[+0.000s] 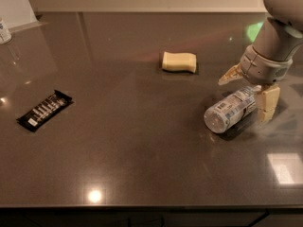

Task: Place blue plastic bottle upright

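The blue plastic bottle (227,111) lay on its side on the dark table (142,155), to the right of the yellow sponge (179,62) and nearer the camera. Its long axis ran diagonally, with the base pointing away from the arm and the capped end tucked under the gripper (244,100). The jaws stood wide open, straddling that end, one finger on either side, apparently gripping nothing. The bottle's white-and-blue label carried print too small to read, as did the black wrapper (45,109) far left of the sponge.

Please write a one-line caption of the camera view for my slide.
Open gripper straddles a plastic bottle lying on its side on the dark table.
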Robot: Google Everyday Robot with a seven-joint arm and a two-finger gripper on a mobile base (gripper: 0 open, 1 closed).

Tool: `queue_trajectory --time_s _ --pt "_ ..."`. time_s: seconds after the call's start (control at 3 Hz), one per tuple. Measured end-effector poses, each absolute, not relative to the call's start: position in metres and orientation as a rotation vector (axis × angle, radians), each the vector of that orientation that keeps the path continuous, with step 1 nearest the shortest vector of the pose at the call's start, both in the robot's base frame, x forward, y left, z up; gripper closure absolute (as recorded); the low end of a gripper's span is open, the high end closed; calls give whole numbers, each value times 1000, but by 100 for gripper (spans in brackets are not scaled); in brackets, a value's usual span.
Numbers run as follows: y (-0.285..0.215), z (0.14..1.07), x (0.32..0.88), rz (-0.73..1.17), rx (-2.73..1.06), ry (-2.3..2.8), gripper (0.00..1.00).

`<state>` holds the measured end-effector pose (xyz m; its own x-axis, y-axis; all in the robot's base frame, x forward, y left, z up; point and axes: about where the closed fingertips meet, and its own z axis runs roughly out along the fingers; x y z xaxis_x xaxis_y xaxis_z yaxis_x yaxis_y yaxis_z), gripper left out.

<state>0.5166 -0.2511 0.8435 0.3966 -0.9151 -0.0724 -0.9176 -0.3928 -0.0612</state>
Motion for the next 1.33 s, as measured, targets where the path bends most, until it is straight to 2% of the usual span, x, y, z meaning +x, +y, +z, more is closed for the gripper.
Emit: queue_trajectory --time_s 0.33,0.67,1.0,1.33 --pt "-246 846 516 52 -2565 1654 49" --pt "-239 853 515 27 -2575 1614 72" --pt "-231 878 519 -96 -2571 1508 95" --pt "-214 917 527 -259 -2567 1312 100"
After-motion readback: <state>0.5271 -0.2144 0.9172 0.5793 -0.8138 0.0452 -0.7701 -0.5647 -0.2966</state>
